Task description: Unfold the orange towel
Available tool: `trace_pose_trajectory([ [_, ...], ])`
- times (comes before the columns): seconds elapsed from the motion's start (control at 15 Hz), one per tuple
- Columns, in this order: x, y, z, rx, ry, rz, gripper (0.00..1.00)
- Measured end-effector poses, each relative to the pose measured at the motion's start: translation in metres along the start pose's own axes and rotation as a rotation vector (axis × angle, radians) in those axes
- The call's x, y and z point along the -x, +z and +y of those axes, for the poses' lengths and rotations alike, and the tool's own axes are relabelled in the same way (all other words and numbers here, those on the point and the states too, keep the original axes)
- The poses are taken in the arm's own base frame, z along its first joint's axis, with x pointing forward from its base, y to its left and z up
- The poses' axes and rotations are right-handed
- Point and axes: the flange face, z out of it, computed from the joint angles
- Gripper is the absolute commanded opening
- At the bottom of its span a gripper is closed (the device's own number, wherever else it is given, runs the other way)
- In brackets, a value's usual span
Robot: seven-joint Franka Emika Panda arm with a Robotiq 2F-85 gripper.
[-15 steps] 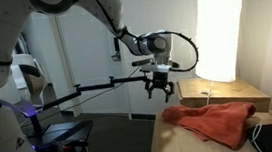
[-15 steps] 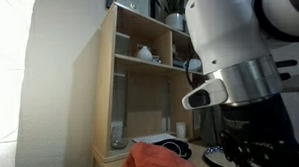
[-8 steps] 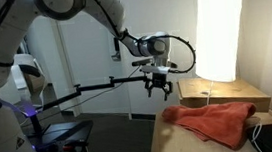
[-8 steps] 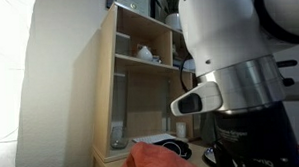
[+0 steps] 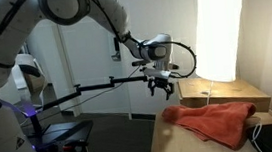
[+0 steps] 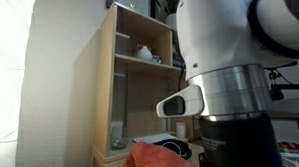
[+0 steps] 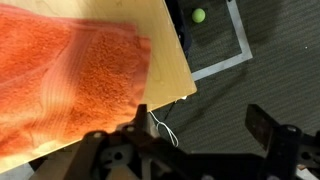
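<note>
– While the big white robot arm (image 5: 89,5) hangs out past the edge of the light wooden tabletop (image 5: 178,142), where would you take hold of the rumpled coral-orange terry towel (image 5: 219,121)? It's lying on the tabletop, below the claw and off to one side, all bunched up.

– Claw first: the black two-finger claw (image 5: 159,89) is up in the air, jaws spread wide, nothing between them. In the wrist view the towel (image 7: 60,80) sits off to one side of the claw, not under the gap. A bare strip of the tabletop (image 7: 165,50) lies between its nearest corner and the table edge.

– So go for the middle?

– Nah, I'd pick a corner or free edge of the top layer, whichever is nearest the claw. It looks soft and light, so I'd expect it to drape and drag rather than flip like a board. Pinch too deep and you probably catch both layers and just slide the whole lump. Terry has some bite, so slipping out seems unlikely.

Small stuff: a thin white cord (image 7: 165,128) dangles off the table edge close to the claw, and a little green ball (image 7: 199,15) sits on the dark floor well beyond it. Neither looks to be in the way.
</note>
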Motion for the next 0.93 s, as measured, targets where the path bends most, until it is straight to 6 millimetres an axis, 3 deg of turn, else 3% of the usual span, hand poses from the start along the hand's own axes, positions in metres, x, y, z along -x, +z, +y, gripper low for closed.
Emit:
trace_pose_trajectory([
  [0.93,0.002,0.013,0.007,0.008,0.044,-0.016,1.00],
])
